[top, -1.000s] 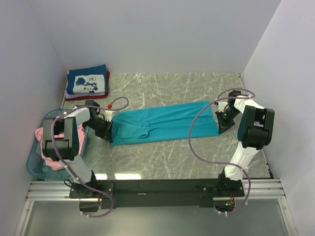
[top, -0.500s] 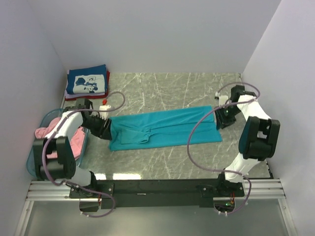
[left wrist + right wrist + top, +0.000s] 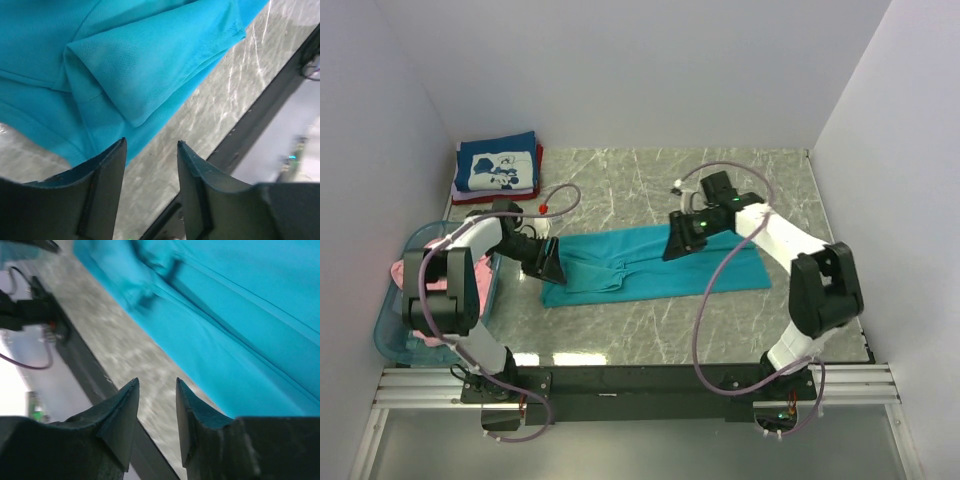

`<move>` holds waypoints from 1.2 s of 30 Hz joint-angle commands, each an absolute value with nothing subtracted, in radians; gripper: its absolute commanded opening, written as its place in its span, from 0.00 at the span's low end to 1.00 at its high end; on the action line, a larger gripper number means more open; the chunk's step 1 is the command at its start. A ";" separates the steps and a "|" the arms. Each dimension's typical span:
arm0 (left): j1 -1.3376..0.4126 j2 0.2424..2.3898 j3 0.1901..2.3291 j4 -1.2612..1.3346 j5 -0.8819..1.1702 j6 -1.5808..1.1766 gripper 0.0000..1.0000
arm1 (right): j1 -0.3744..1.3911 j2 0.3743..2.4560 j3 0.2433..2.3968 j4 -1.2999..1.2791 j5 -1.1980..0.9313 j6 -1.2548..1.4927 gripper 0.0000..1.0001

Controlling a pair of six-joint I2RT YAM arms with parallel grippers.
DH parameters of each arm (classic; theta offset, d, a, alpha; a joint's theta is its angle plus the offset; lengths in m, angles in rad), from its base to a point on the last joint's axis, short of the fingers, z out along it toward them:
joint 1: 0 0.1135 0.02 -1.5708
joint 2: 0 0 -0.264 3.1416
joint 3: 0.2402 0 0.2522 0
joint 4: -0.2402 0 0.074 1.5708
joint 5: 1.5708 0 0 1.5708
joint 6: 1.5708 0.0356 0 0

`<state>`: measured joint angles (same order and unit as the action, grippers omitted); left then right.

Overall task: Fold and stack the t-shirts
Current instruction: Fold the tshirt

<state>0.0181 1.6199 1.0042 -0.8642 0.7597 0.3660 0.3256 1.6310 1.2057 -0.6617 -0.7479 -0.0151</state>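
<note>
Two arms bend low over the teal t-shirt point(image 3: 640, 272), which lies flat on the marble table point(image 3: 620, 180). The left gripper point(image 3: 551, 266) hangs at its left end, the right gripper point(image 3: 673, 248) over its middle. Both claws are apart, holding nothing.

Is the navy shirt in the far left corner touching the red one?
Touching. The top view shows the folded navy shirt lying flat on the red shirt, whose edge peeks out along its right and near sides.
</note>
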 commanded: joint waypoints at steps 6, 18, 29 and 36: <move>0.023 1.709 1.045 -0.882 0.776 0.212 0.53 | 0.500 1.733 1.164 -0.269 -0.804 0.395 0.53; -0.023 1.790 1.025 -0.835 0.724 0.153 0.49 | 0.601 1.887 1.152 -0.181 -0.782 0.534 0.55; -0.058 1.816 1.000 -0.795 0.704 0.130 0.42 | 0.647 1.963 1.177 -0.175 -0.793 0.545 0.52; -0.058 1.786 0.999 -0.792 0.716 0.133 0.26 | 0.650 1.994 1.219 -0.186 -0.816 0.552 0.43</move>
